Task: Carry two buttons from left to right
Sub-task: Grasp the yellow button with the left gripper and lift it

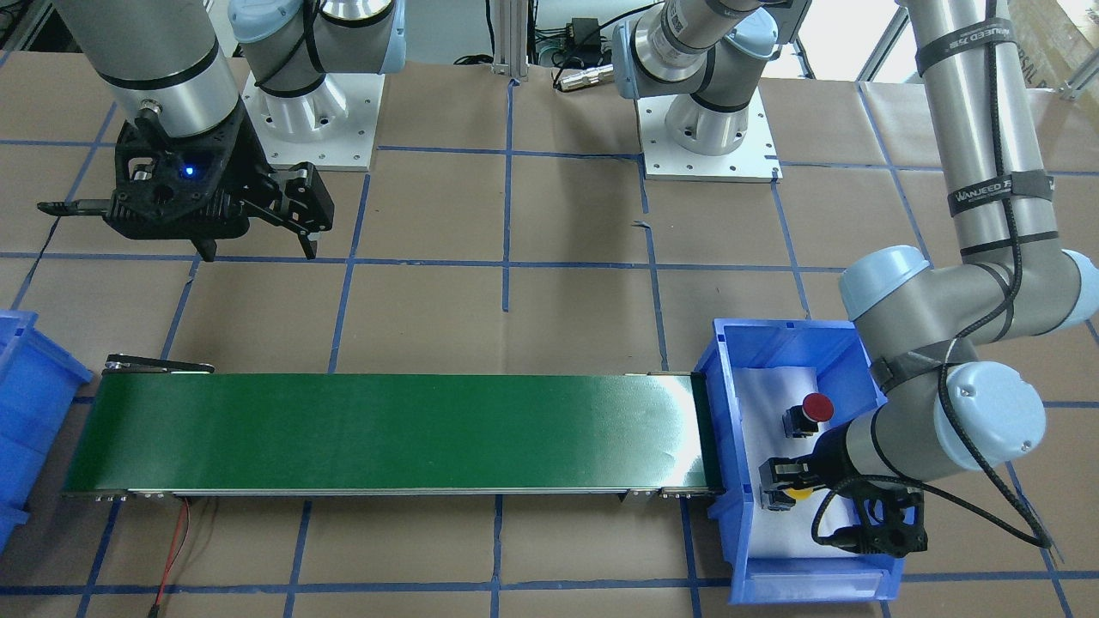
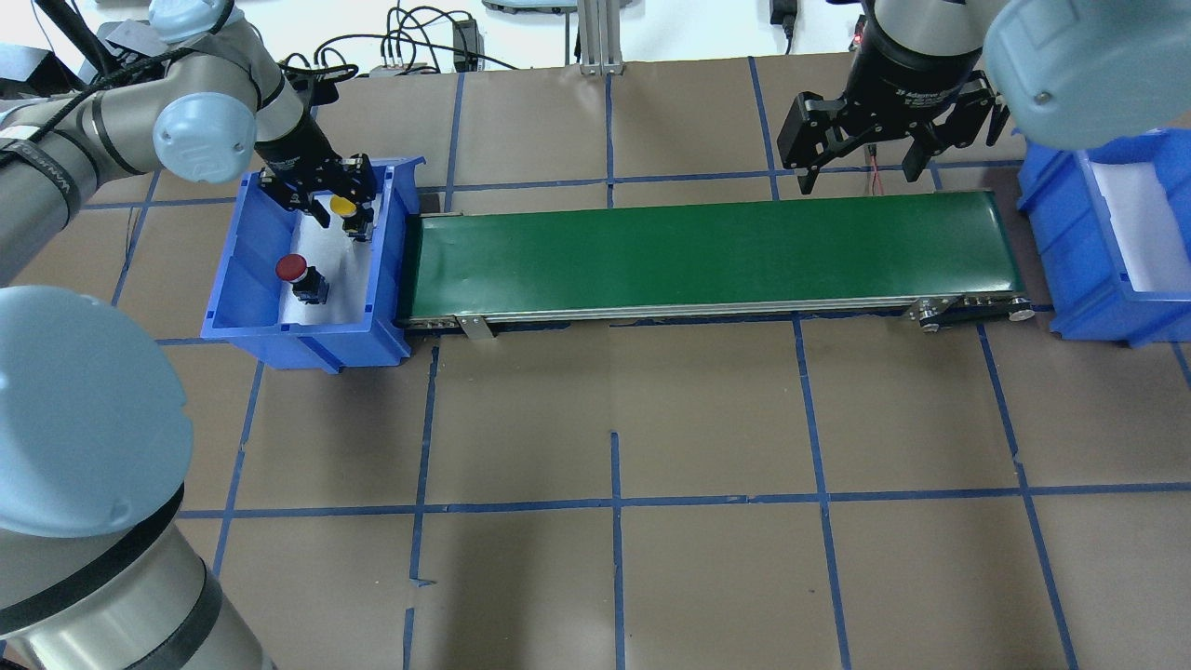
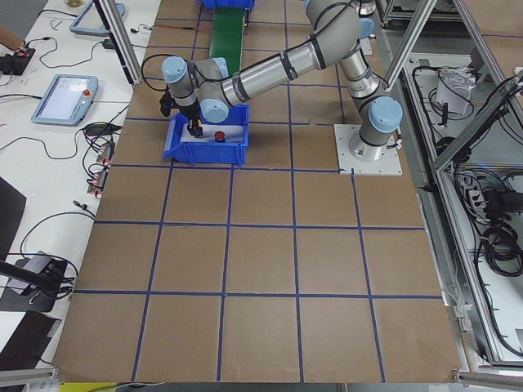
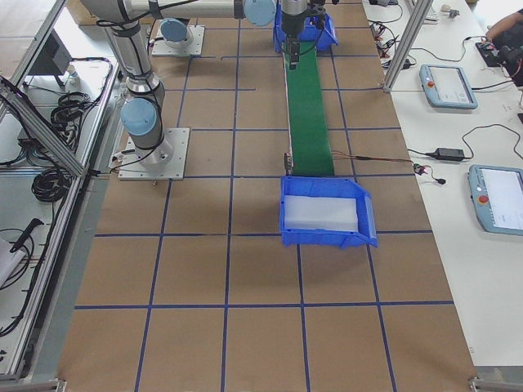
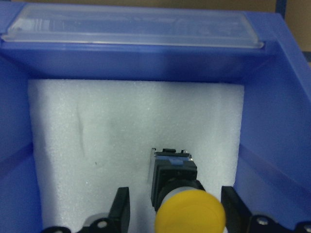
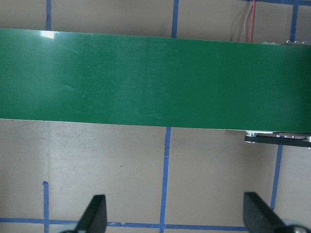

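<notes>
You have two buttons, both in the left bin (image 2: 242, 270). The red button (image 2: 291, 268) sits free. The yellow button (image 5: 189, 213) is between the spread fingers of the left gripper (image 5: 175, 204), with a gap on one side only. The right gripper (image 2: 861, 172) hangs wide over the green belt (image 2: 707, 256). A strap (image 1: 1000, 193) on the left arm reads "WANJEED".

Left gripper (image 2: 341, 212) points down, fingers (image 5: 120, 206) spread apart; right gripper (image 2: 858, 175) hangs with fingers likewise parted

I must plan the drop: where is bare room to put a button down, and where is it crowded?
The belt is bare along its whole length between the bins. The right bin has bare foam too. Crowded: the left bin, where the open left hand straddles the yellow button, with the red button beside.
</notes>
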`<act>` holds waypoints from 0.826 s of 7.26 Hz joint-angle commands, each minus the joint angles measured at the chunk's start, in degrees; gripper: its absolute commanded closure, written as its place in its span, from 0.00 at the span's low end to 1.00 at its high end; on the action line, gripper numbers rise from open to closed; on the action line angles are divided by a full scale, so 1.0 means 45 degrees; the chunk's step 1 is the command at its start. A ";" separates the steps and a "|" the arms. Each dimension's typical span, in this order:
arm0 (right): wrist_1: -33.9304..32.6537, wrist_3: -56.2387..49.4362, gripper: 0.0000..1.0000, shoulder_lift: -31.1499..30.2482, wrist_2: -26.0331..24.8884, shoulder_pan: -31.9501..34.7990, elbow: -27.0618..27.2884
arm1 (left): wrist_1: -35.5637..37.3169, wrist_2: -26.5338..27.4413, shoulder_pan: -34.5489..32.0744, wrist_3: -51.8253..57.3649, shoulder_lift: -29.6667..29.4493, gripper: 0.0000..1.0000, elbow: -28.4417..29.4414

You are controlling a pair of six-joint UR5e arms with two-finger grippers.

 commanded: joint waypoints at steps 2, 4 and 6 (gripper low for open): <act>-0.0002 0.0000 0.00 0.0000 0.0000 -0.0020 0.0000 | -0.0400 -0.0021 0.0040 0.0039 0.0169 0.77 0.0300; -0.0003 0.0000 0.00 0.0000 0.0000 -0.0040 0.0000 | -0.1042 0.0037 0.0020 0.0039 0.1043 0.77 0.0534; -0.0003 0.0000 0.00 0.0019 0.0000 -0.0117 0.0000 | -0.1689 0.0213 -0.0289 0.0058 0.2118 0.77 0.0594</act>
